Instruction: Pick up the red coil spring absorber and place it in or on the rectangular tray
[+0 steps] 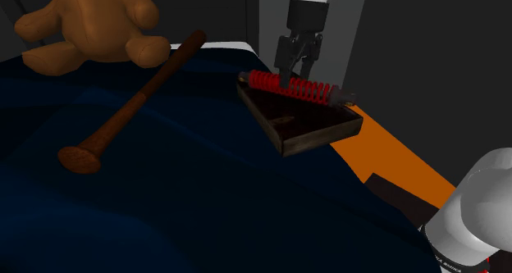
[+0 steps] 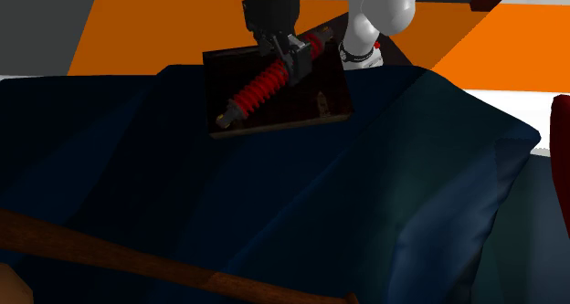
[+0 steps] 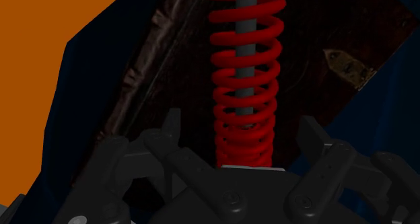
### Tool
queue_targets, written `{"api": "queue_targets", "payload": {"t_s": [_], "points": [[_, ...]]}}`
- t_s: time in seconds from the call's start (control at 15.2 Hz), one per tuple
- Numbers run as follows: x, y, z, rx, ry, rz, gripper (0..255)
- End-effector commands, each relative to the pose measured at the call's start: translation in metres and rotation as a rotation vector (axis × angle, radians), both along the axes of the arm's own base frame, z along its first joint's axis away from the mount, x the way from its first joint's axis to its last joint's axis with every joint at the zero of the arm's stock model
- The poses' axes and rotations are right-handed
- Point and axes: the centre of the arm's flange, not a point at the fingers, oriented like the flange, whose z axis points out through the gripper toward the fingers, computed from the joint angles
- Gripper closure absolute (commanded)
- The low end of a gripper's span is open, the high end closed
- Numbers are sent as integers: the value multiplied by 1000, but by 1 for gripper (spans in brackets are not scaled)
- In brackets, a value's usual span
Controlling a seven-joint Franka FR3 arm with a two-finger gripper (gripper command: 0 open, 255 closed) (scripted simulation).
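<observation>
In the shoulder view we see a dark blue bed (image 1: 205, 197) as the work surface, with an orange floor (image 1: 394, 152) beside it and dark grey walls (image 1: 443, 50) behind. A brown plush teddy bear (image 1: 86, 25) sits at the far left of this view. A long brown wooden baseball bat (image 1: 135, 103) lies slantwise just beside it. Near the bed's edge rests a dark brown rectangular wooden tray (image 1: 316, 132), and the red coil spring absorber (image 1: 295, 88) lies across its far side. The black jaws hang straight down over the spring's middle.

In the second exterior view we find the spring (image 2: 260, 88) lying diagonally over the tray (image 2: 311, 110), its lower end at the tray's corner rim. The jaws stand over its upper part, and the bat crosses the bottom of this view, well apart from the tray.

In the wrist view we see the jaws apart. The black fingers (image 3: 168, 132) stand on either side of the red coil (image 3: 246, 88), with a gap on each side, so they do not clasp it. The tray's dark bottom lies beneath the spring.
</observation>
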Motion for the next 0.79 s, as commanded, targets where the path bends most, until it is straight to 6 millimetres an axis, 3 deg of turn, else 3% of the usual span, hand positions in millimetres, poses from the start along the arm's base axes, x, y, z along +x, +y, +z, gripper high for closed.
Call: {"api": "queue_targets", "payload": {"t_s": [0.0, 0.26, 0.73], "points": [[0, 0, 0, 0, 0, 0, 0], [0, -5, 50, 0, 0, 0, 0], [0, -5, 50, 0, 0, 0, 0]]}}
